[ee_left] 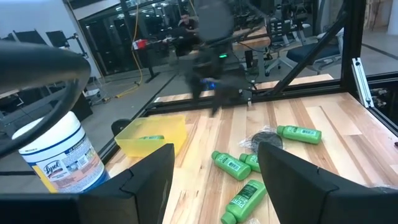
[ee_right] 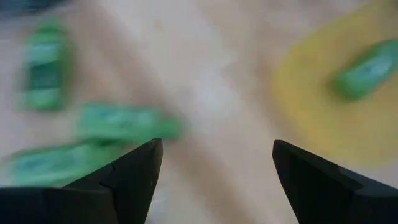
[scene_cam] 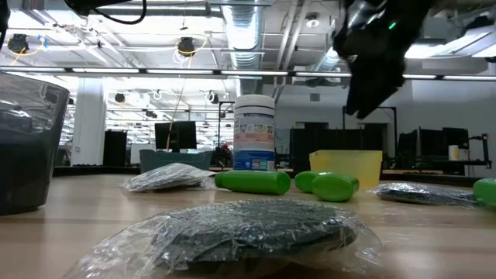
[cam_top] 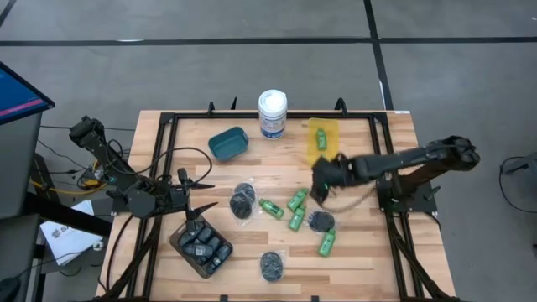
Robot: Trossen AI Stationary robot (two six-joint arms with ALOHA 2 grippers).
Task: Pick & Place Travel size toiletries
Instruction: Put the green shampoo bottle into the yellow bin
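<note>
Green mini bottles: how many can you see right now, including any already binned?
5. One in the yellow container, lying at; three clustered mid-table at; one nearer the front at. The right gripper may hide another.

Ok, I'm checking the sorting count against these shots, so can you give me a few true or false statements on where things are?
1. One green bottle lies in the yellow container. True.
2. The right tool is shut on a bottle. False: it is open and holds nothing.
3. The dark mini bottles are in the teal container. False: they lie in the tray by the left tool, which is open.
4. Four green bottles on the table lie outside any container. True.
5. The white canister lies on its side. False: it stands upright.
</note>
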